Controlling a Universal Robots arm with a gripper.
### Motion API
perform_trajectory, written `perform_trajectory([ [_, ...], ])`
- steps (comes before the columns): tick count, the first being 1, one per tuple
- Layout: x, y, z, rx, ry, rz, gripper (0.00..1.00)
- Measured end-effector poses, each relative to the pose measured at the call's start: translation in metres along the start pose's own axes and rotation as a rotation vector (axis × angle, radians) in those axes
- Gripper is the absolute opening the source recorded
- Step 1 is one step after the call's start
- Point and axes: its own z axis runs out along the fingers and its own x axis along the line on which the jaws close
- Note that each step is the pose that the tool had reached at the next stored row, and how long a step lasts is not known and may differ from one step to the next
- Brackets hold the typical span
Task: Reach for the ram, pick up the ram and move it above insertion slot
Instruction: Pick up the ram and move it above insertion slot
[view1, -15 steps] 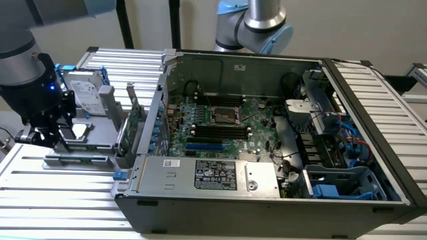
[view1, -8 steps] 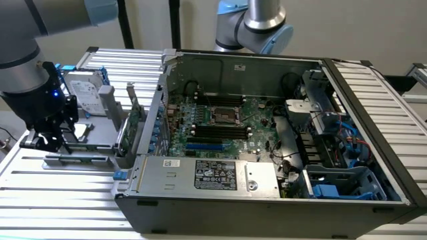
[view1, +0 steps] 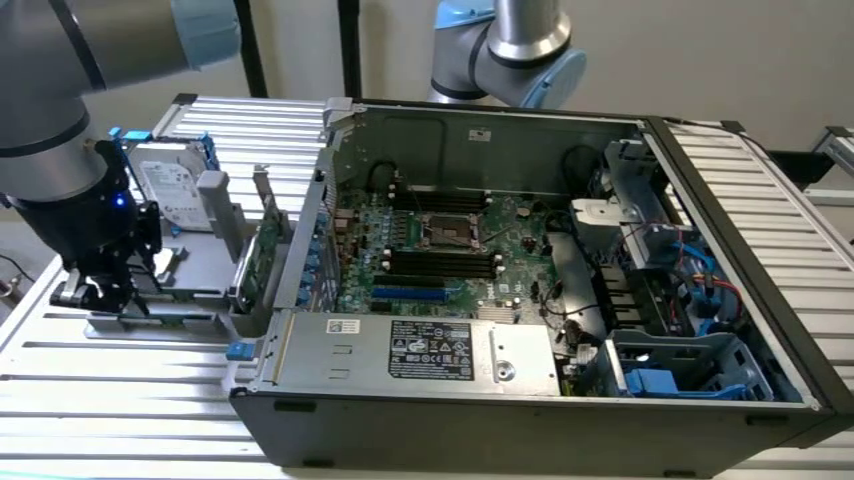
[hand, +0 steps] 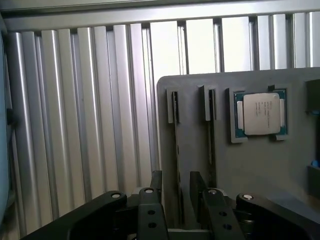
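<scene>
The open computer case (view1: 534, 250) lay on the slatted table (view1: 120, 390), with a gray holder (hand: 250, 170) at the exterior view's left. The claw (hand: 176, 187) hung low over it, jaws open on either side of the ram (hand: 176, 145) standing edge-up in its slot.

PC case (view1: 534, 432) on slatted table (view1: 120, 400), tray (view1: 200, 262) w/ HDD (view1: 180, 195) & ram (hand: 176, 150) beside it at the exterior view's left.

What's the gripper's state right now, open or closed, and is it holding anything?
Gripper: open, holding nothing, with a finger on either side of the ram, which stands on edge.
</scene>
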Motion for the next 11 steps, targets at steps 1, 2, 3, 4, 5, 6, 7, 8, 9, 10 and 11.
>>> perform_trajectory([
  [1,0.0,-0.0001,0.0018,0.0,0.0,-0.001,0.36],
  [2,0.0,-0.0001,0.0036,0.0,0.0001,-0.002,0.36],
  [3,0.0,-0.0002,0.0054,0.0,0.0001,-0.003,0.36],
  [4,0.0,-0.0003,0.0072,0.0,0.0001,-0.004,0.36],
  [5,0.0,-0.0003,0.0092,0.0,0.0001,-0.005,0.36],
  [6,0.0,-0.0004,0.0109,0.0001,0.0001,-0.006,0.36],
  [7,0.0,-0.0005,0.0126,-0.0001,0.0003,-0.007,0.36],
  [8,0.0,-0.0005,0.0146,0.0,0.0002,-0.008,0.36],
  [9,0.0,-0.0006,0.0163,0.0,0.0004,-0.009,0.36],
  [10,0.0,-0.0006,0.018,0.0,0.0004,-0.011,0.36],
  [11,0.0,-0.0007,0.0196,-0.0001,0.0004,-0.013,0.36],
])
